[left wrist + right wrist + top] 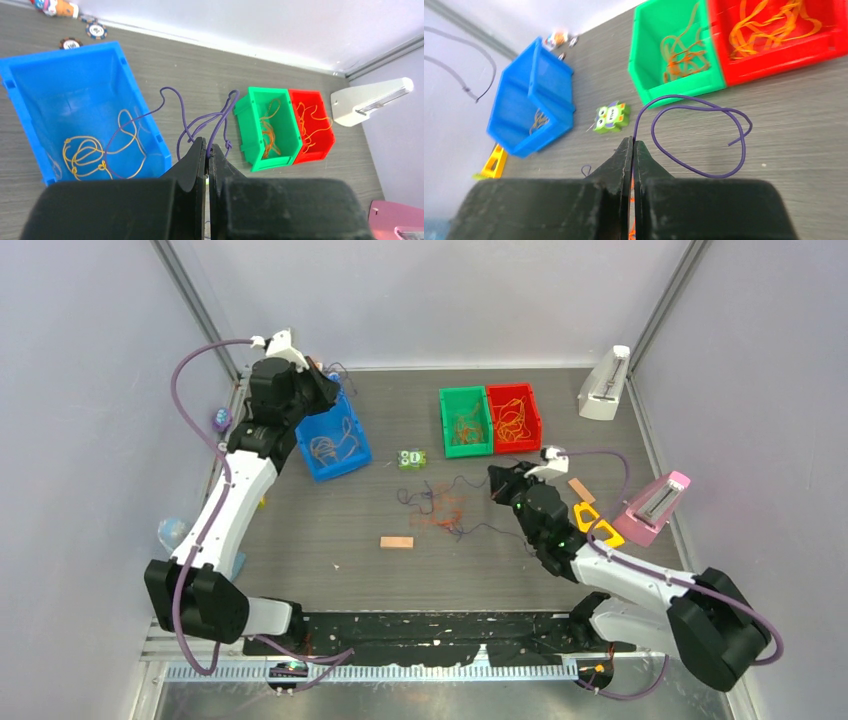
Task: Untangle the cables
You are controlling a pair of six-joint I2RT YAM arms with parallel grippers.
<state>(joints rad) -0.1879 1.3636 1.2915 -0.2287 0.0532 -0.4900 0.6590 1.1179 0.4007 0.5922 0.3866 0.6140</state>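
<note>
A tangle of thin orange, red and purple cables lies mid-table. My left gripper is shut on a purple cable that loops up from its tips, and one loop hangs into the blue bin over yellow strands. In the top view this gripper hovers at the blue bin's far edge. My right gripper is shut on another purple cable, whose free end curls over the table. That gripper sits just right of the tangle. Orange strands show beneath its fingers.
A green bin and a red bin at the back hold orange cables. A green owl toy, a wooden block, a white device, a pink device and yellow pieces stand around.
</note>
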